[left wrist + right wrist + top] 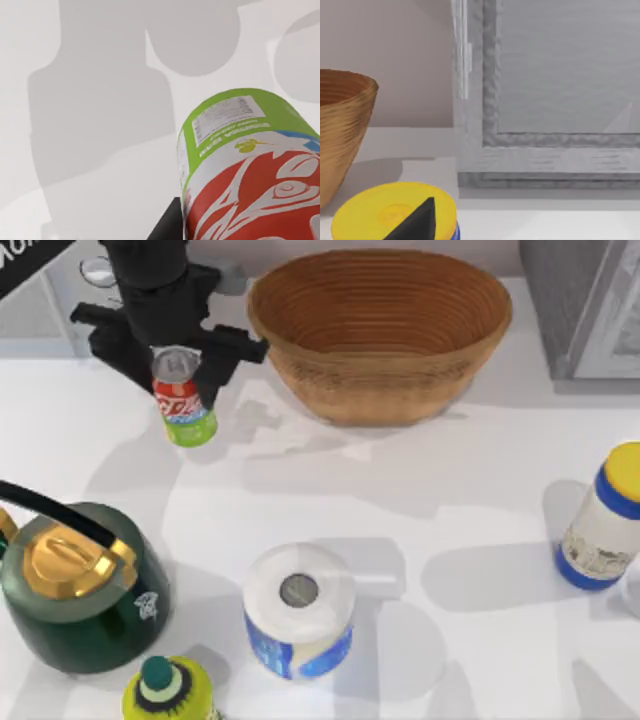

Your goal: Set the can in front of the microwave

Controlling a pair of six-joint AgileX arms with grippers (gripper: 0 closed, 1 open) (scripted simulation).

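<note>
The can point(183, 400), red above and green below with a silver top, hangs tilted in my left gripper point(180, 368), which is shut on its upper part at the back left of the table. In the left wrist view the can point(250, 165) has its green base towards the white tabletop, with one black finger point(167, 227) beside it. The microwave point(60, 310), light grey with a round silver dial, stands just behind and left of the can. My right gripper point(417, 222) hovers by the yellow-capped jar at the far right.
A wicker basket point(380, 330) sits right of the can. A darker grey appliance point(590, 305) fills the back right corner. Near the front stand a green kettle point(75, 585), a paper roll point(298, 610) and a yellow-green bottle point(168, 692). The yellow-capped jar point(605, 520) is at the right edge.
</note>
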